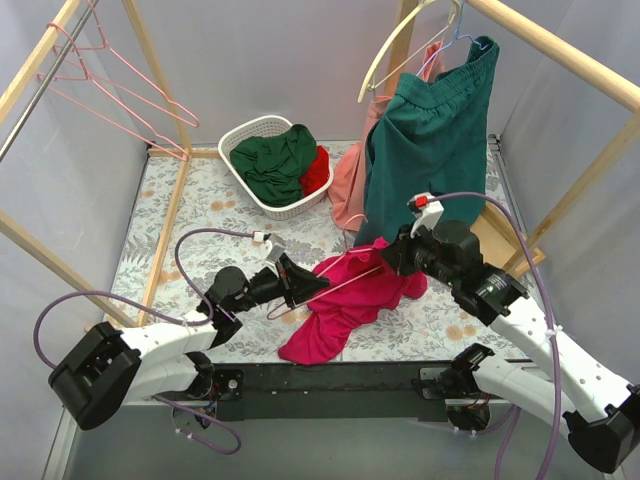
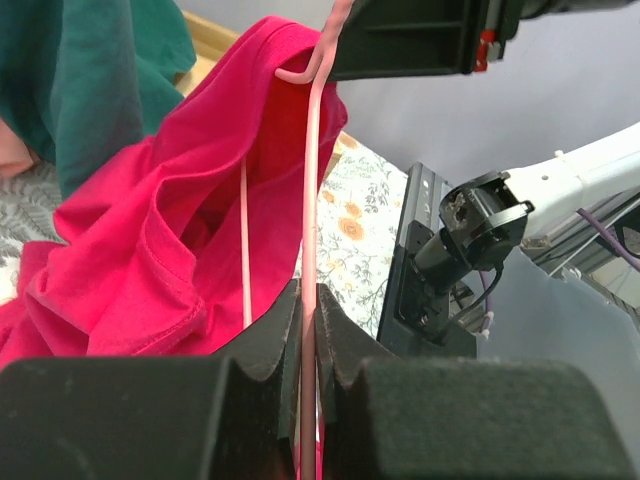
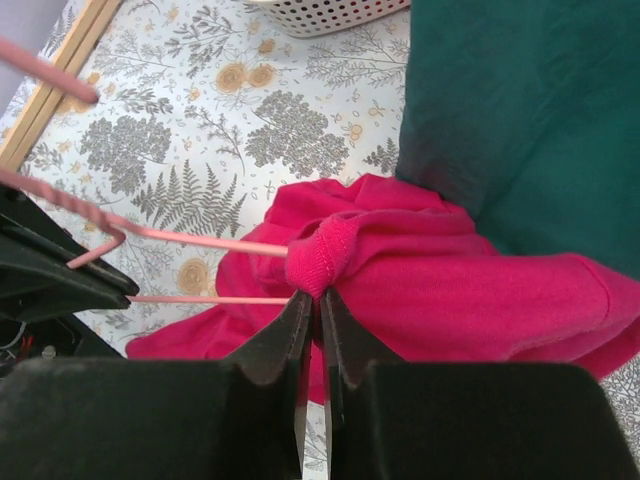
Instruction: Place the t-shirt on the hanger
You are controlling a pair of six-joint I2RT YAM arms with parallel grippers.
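The magenta t-shirt [image 1: 350,300] hangs bunched between the arms at the table's middle, its lower part on the floral cloth. A thin pink wire hanger [image 1: 335,285] runs partly inside it. My left gripper [image 1: 305,283] is shut on the hanger's wire [image 2: 310,200], which goes up into the t-shirt [image 2: 150,250]. My right gripper [image 1: 385,255] is shut on a fold of the t-shirt's ribbed hem [image 3: 325,255] and holds it up, with two hanger wires [image 3: 200,240] entering the cloth to its left.
A dark green garment [image 1: 430,140] hangs on a light blue hanger [image 1: 400,45] at the back right, close behind my right gripper. A white basket [image 1: 250,135] with green and red cloth stands at the back. Spare pink hangers [image 1: 110,90] hang on the left rail. Wooden frame posts surround the table.
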